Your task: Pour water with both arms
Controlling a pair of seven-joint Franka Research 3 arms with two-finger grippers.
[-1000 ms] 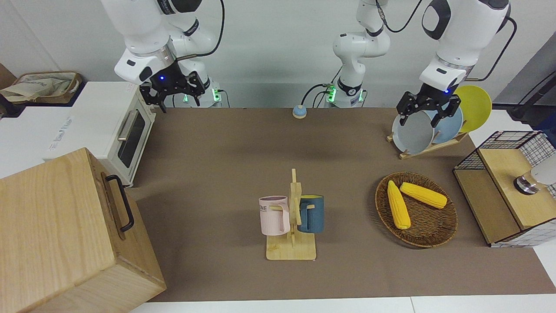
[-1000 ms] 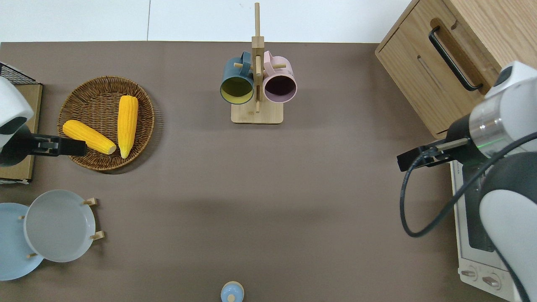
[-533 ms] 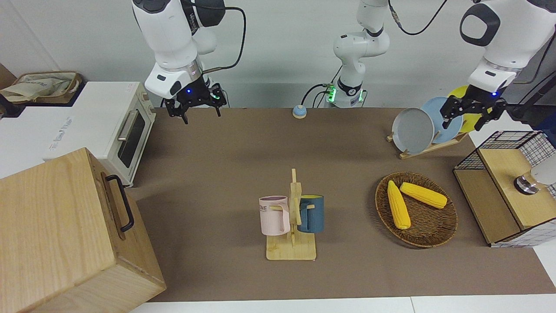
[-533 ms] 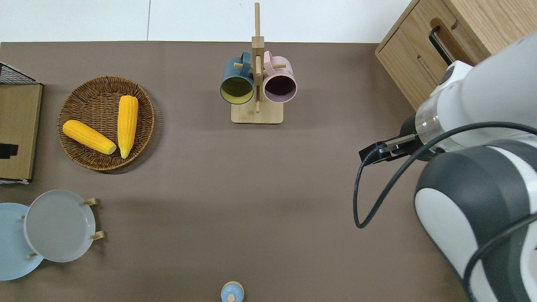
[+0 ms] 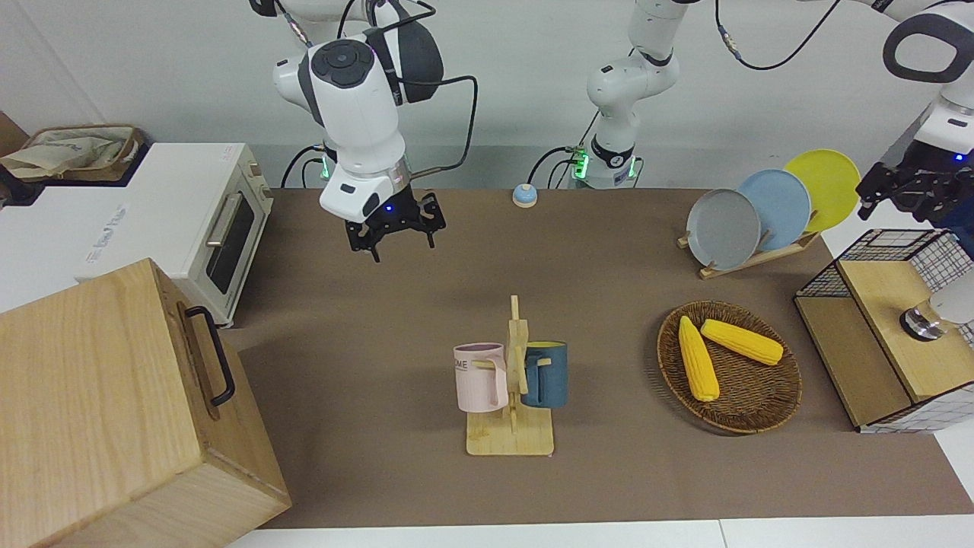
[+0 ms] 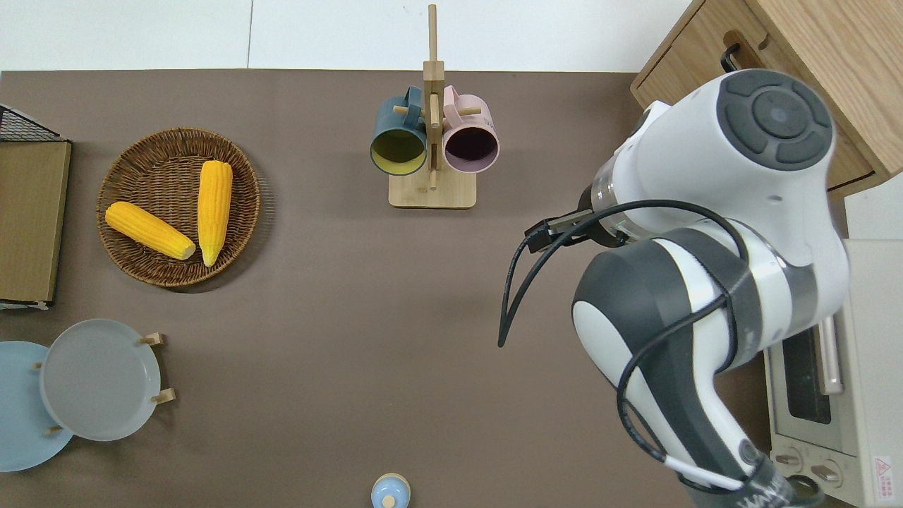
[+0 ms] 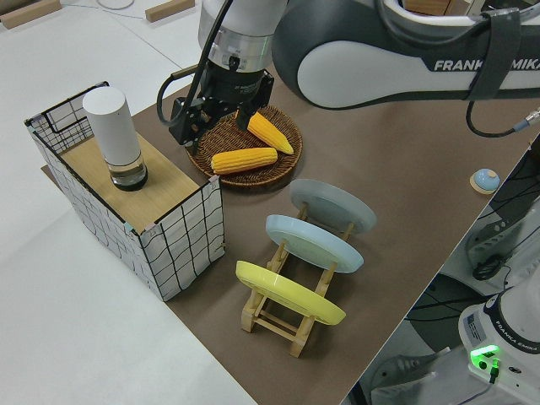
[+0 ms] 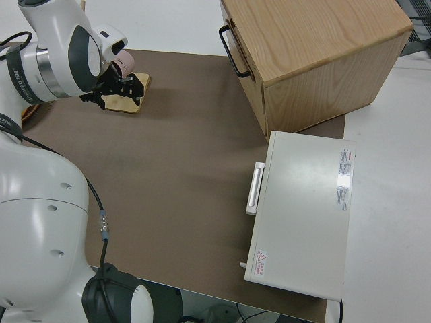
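The right tool (image 5: 392, 234), open and empty, hangs above bare tabletop (image 5: 426, 304); the pink mug (image 5: 481, 377) hangs on the stand toward the tabletop's outer edge. The left tool (image 5: 909, 190), also open and empty, hovers by the white bottle (image 7: 116, 135).

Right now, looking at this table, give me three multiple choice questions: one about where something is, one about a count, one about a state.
1. Where do the two mugs hang?
A. On the wooden mug stand
B. In the wicker basket
C. On the plate rack

2. How many corn cobs lie in the wicker basket?
A. One
B. Two
C. Four

3. What is the right gripper holding?
A. The pink mug
B. A plate
C. Nothing

Answers:
1. A, the pink mug and the blue mug hang on pegs at either side of the stand's post.
2. B, two yellow corn cobs lie side by side in it.
3. C, it hangs open and empty over bare table.
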